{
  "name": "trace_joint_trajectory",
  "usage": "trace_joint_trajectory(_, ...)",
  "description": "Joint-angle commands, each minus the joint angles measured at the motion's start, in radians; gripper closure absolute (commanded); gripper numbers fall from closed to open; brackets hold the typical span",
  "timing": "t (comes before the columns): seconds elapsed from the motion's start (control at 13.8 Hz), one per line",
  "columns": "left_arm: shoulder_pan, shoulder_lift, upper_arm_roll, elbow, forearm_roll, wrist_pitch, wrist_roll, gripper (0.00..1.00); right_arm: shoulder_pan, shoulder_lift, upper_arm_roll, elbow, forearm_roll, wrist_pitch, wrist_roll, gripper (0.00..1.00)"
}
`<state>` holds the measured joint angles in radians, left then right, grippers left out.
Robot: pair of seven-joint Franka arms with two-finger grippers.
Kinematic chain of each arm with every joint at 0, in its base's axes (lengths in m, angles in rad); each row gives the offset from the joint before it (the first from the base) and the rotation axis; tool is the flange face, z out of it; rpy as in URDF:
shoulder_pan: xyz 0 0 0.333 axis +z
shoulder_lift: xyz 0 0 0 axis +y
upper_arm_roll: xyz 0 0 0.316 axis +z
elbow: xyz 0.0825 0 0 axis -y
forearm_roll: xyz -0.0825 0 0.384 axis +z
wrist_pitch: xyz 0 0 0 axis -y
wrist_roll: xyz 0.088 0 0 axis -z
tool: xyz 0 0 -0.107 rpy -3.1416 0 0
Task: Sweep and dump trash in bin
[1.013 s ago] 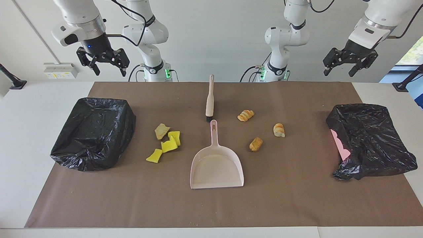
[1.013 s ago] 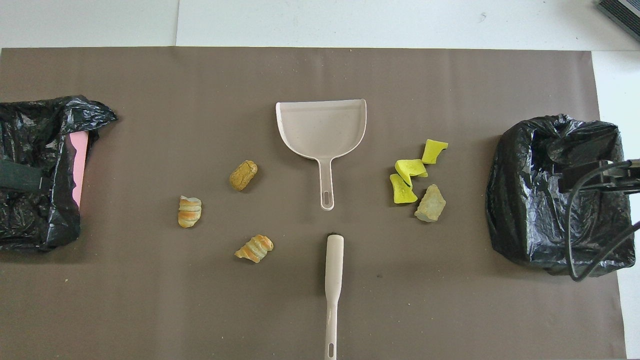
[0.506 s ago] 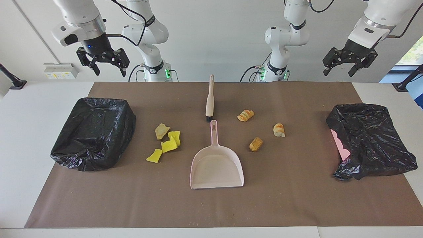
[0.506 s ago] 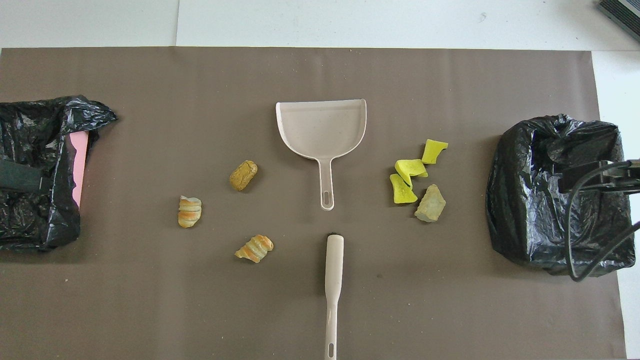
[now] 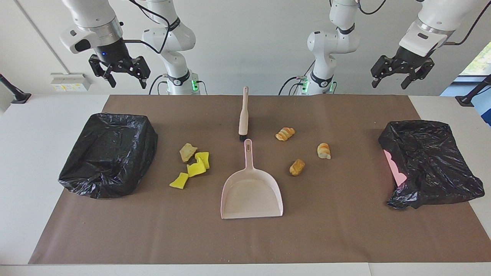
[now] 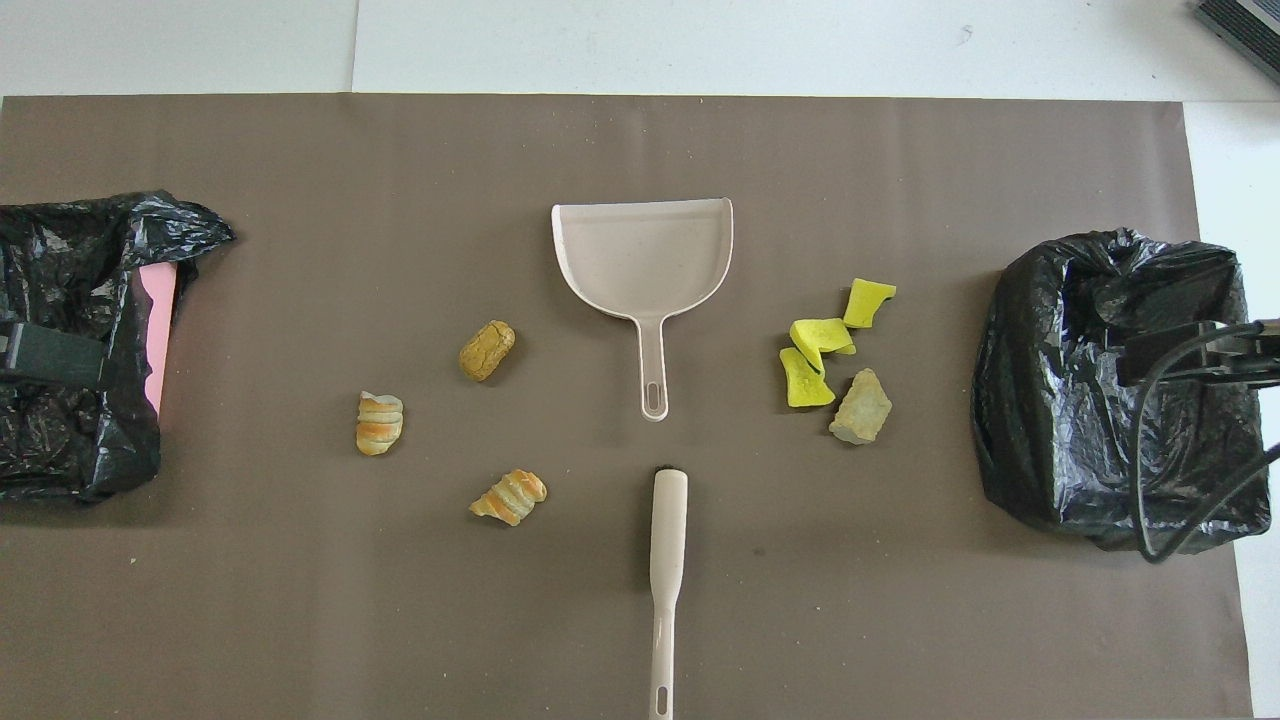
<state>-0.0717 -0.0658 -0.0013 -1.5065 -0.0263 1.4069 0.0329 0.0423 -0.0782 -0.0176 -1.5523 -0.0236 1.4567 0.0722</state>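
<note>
Both arms hang raised. The left pincer (image 5: 391, 78), released, has shifted only slightly since a second ago; the right pincer (image 5: 124, 76), released, is unchanged. Below and between them, golden bread chunks (image 5: 297, 167) and yellow sponge scraps (image 5: 196, 168) lie on the table (image 5: 345, 230).

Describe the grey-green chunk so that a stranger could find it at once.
Start at the dustpan in the middle of the brown mat and go toward the right arm's end. There lies a cluster of yellow scraps. The chunk is the dull, stone-like piece, nearest the robots among them.
</note>
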Motion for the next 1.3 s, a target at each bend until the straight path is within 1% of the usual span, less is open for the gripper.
trace_joint_trajectory(0.0, 0.001, -0.049, -0.025, -0.070, -0.003, 0.024, -0.013, 0.00, -0.012, -0.020, 0.007, -0.023, 0.008, 0.013, 0.014, 0.00)
trace_joint_trajectory(0.29, -0.054, -0.115, -0.040, -0.179, -0.004, 0.075, -0.015, 0.00, -0.012, -0.020, 0.007, -0.025, 0.008, 0.011, 0.012, 0.00)
trace_joint_trajectory(0.58, -0.167, -0.155, -0.040, -0.282, -0.004, 0.110, -0.054, 0.00, -0.012, -0.021, 0.007, -0.029, 0.008, 0.013, 0.014, 0.00)
trace_joint_trajectory(0.72, -0.238, -0.176, -0.040, -0.340, -0.004, 0.142, -0.111, 0.00, -0.012, -0.021, 0.007, -0.029, 0.008, 0.013, 0.012, 0.00)
trace_joint_trajectory(0.87, -0.324, -0.178, -0.040, -0.395, -0.004, 0.188, -0.200, 0.00, -0.012, -0.021, 0.007, -0.029, 0.008, 0.013, 0.012, 0.00)
trace_joint_trajectory(1.23, -0.517, -0.174, -0.040, -0.529, -0.017, 0.369, -0.408, 0.00, -0.012, -0.021, 0.007, -0.029, 0.008, 0.011, 0.012, 0.00)
